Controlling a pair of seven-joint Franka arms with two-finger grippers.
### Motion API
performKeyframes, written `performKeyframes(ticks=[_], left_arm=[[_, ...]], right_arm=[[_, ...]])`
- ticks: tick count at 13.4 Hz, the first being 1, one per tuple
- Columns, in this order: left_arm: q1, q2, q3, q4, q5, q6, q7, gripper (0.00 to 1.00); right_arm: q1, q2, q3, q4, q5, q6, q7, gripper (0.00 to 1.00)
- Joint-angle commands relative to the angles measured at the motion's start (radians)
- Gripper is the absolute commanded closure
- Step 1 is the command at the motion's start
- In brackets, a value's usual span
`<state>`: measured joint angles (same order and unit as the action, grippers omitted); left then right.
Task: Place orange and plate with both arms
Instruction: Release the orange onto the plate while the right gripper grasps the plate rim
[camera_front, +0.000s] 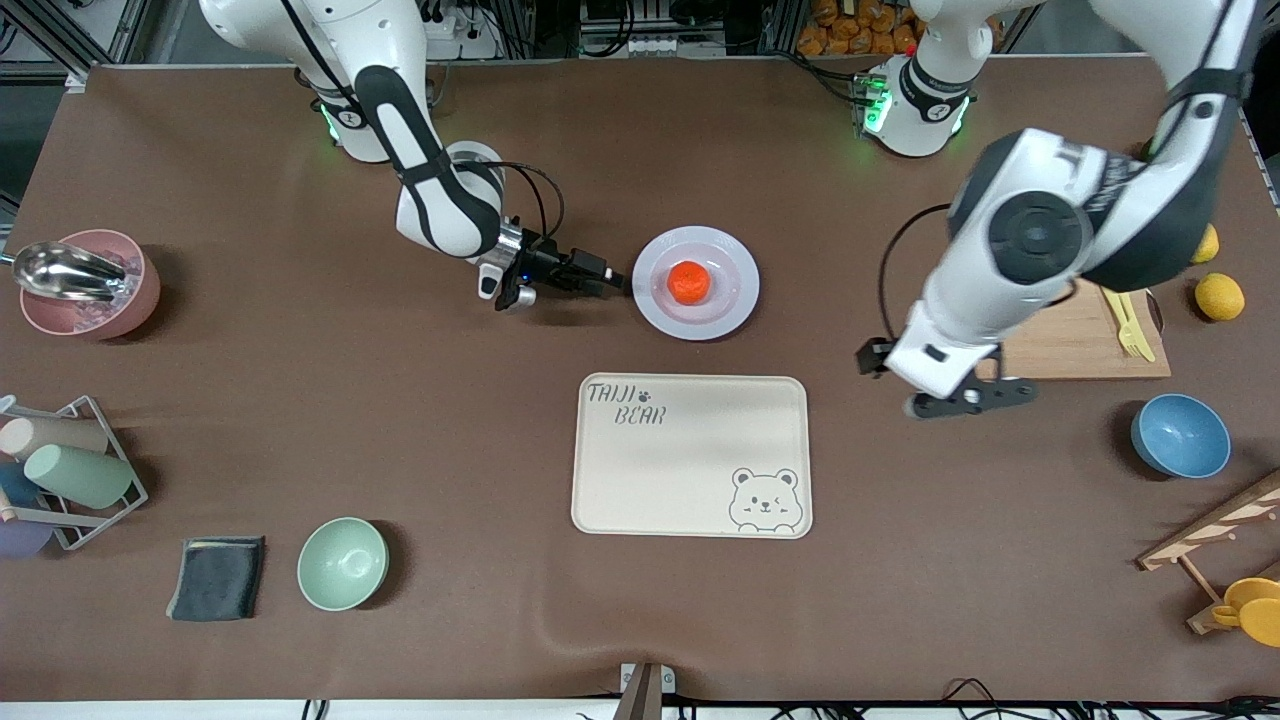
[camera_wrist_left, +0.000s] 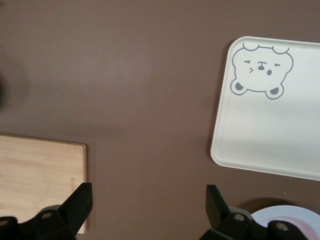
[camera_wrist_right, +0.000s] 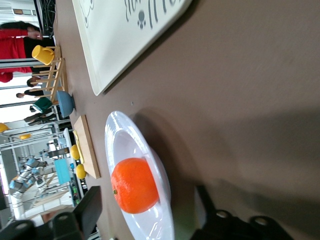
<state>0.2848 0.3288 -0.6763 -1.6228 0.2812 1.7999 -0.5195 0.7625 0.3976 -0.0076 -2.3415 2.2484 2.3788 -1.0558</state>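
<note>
The orange (camera_front: 689, 282) sits in the middle of the pale lavender plate (camera_front: 740, 270), which lies on the brown table farther from the front camera than the cream tray (camera_front: 690, 455). My right gripper (camera_front: 612, 281) is low at the plate's rim on the side toward the right arm's end. In the right wrist view the right gripper (camera_wrist_right: 147, 192) is open, its fingers standing either side of the rim of the plate (camera_wrist_right: 120, 130), with the orange (camera_wrist_right: 134, 185) just ahead. My left gripper (camera_front: 975, 397) hangs open over bare table beside the cutting board, holding nothing (camera_wrist_left: 150, 189).
A wooden cutting board (camera_front: 1075, 345) with a yellow fork, two lemons (camera_front: 1220, 297) and a blue bowl (camera_front: 1180, 435) lie toward the left arm's end. A pink bowl (camera_front: 85, 285), cup rack (camera_front: 60, 470), dark cloth (camera_front: 217, 577) and mint bowl (camera_front: 342, 563) lie toward the right arm's end.
</note>
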Motion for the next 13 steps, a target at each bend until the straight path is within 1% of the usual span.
performKeyframes(ticks=[1, 2, 3, 4, 5, 6, 7, 10, 11, 12, 13], left_arm=[[-0.06, -0.085, 0.14, -0.005, -0.069, -0.054, 0.146, 0.0], [-0.176, -0.138, 0.294, -0.014, -0.13, -0.056, 0.209, 0.0], [-0.27, -0.184, 0.433, -0.025, -0.186, -0.062, 0.279, 0.0], [-0.315, -0.221, 0.513, -0.038, -0.213, -0.08, 0.335, 0.0], [-0.325, -0.256, 0.55, -0.045, -0.221, -0.1, 0.372, 0.0], [-0.325, -0.287, 0.569, -0.043, -0.234, -0.134, 0.387, 0.0], [-0.331, -0.318, 0.593, -0.04, -0.246, -0.164, 0.395, 0.0], [-0.381, -0.379, 0.69, -0.032, -0.277, -0.212, 0.43, 0.0], [-0.383, -0.387, 0.704, -0.02, -0.277, -0.221, 0.472, 0.0], [-0.383, -0.386, 0.707, 0.012, -0.274, -0.247, 0.492, 0.0], [-0.383, -0.378, 0.707, 0.042, -0.264, -0.293, 0.495, 0.0]], right_arm=[[0.034, 0.041, -0.009, 0.019, 0.075, -0.012, -0.059, 0.24], [0.046, 0.064, -0.009, 0.028, 0.106, -0.029, -0.09, 0.25], [0.047, 0.084, -0.009, 0.037, 0.137, -0.045, -0.111, 0.26], [0.052, 0.09, -0.009, 0.044, 0.144, -0.046, -0.115, 0.29], [0.057, 0.092, -0.009, 0.044, 0.152, -0.047, -0.113, 0.35], [0.063, 0.092, -0.009, 0.044, 0.17, -0.047, -0.115, 0.36], [0.076, 0.092, -0.009, 0.045, 0.183, -0.046, -0.115, 0.41], [0.096, 0.11, -0.009, 0.067, 0.207, -0.046, -0.116, 0.48], [0.098, 0.115, -0.009, 0.068, 0.212, -0.046, -0.119, 0.55], [0.103, 0.116, -0.009, 0.07, 0.212, -0.046, -0.119, 0.63], [0.103, 0.116, -0.009, 0.07, 0.214, -0.046, -0.119, 0.7]])
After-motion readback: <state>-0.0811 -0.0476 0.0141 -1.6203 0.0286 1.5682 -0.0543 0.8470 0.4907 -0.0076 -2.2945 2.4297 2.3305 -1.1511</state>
